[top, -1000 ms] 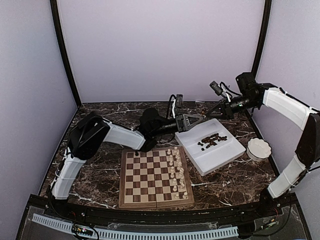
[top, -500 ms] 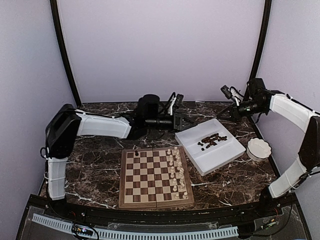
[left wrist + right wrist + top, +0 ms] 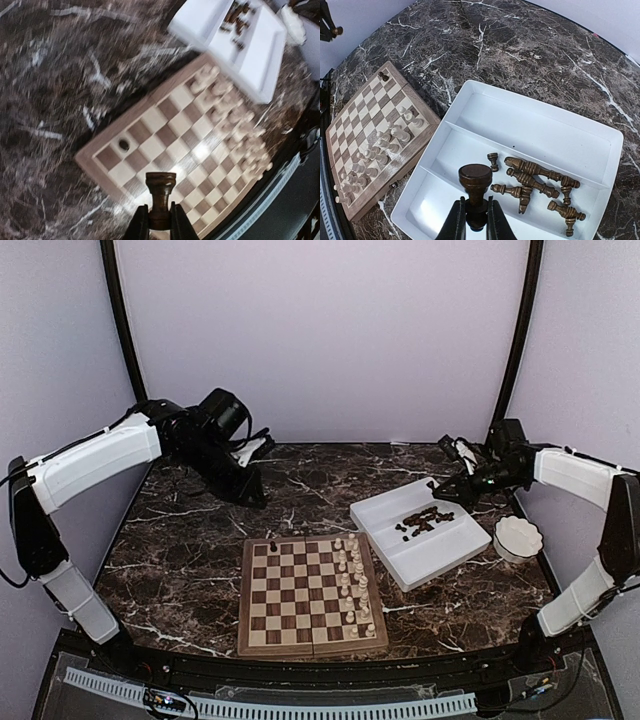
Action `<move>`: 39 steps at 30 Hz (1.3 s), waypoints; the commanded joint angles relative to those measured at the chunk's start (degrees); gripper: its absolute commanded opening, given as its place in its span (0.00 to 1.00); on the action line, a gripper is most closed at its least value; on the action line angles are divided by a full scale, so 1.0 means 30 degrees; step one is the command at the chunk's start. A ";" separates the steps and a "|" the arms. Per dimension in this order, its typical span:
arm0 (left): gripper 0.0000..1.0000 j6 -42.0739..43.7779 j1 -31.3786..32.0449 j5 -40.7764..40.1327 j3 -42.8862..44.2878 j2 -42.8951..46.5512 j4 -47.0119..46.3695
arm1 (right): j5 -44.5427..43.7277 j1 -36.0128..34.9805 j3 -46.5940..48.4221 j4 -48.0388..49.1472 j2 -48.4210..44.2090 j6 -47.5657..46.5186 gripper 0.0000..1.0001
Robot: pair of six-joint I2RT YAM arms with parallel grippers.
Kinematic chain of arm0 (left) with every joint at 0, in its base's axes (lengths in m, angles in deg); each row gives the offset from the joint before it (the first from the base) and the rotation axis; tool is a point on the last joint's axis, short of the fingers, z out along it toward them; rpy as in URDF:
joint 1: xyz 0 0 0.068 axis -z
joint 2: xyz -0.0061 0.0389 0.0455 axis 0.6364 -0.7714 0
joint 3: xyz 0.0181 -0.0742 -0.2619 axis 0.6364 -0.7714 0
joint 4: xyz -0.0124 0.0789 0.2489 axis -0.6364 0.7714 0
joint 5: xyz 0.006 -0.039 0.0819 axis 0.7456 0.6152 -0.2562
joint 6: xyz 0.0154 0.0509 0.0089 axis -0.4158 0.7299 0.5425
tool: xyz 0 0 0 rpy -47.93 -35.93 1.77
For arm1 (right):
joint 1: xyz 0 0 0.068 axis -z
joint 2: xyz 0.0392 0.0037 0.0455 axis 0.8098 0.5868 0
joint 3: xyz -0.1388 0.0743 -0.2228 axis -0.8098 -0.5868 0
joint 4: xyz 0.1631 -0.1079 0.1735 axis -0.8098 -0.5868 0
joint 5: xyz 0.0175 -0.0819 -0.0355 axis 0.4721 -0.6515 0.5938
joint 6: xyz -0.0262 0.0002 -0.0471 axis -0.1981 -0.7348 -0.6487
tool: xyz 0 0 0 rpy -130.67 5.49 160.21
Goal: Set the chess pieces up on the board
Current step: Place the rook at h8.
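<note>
My left gripper (image 3: 160,214) is shut on the base of a dark rook-like chess piece (image 3: 160,186), held high near the board's (image 3: 150,120) far-left corner. In the top view this gripper (image 3: 254,500) hangs behind the board (image 3: 252,632). My right gripper (image 3: 476,212) is shut on a dark round-topped piece (image 3: 475,179) above the white tray (image 3: 530,117), at the tray's back edge in the top view (image 3: 441,493). Several dark pieces (image 3: 535,182) lie in the tray. One dark piece (image 3: 272,540) stands on the second square from the left in the board's far row.
Cream-white pieces (image 3: 351,580) fill the board's two right columns. The divided white tray (image 3: 440,558) sits right of the board, with a small white bowl (image 3: 518,537) beyond it. The marble tabletop (image 3: 180,560) is walled on three sides.
My left arm has swung from beside the tray back to the far left and come slightly lower, carrying its dark piece. My right gripper has pulled right and come lower over the tray's back edge.
</note>
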 commanded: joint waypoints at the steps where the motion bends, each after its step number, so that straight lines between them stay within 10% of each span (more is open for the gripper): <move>1: 0.00 0.2356 -0.0171 -0.2714 -0.1969 -0.0165 0.6065 | -0.0205 -0.0060 -0.0373 0.0747 -0.0603 -0.0272 0.05; 28: 0.00 0.2827 -0.1223 -0.2317 0.0734 -0.7281 0.6441 | -0.0415 -0.0060 -0.1712 0.1357 -0.1304 -0.0507 0.05; 39: 0.18 0.2961 -0.1227 -0.1249 0.0872 -0.7664 0.6241 | -0.0405 -0.0082 -0.1770 0.1328 -0.1296 -0.0569 0.05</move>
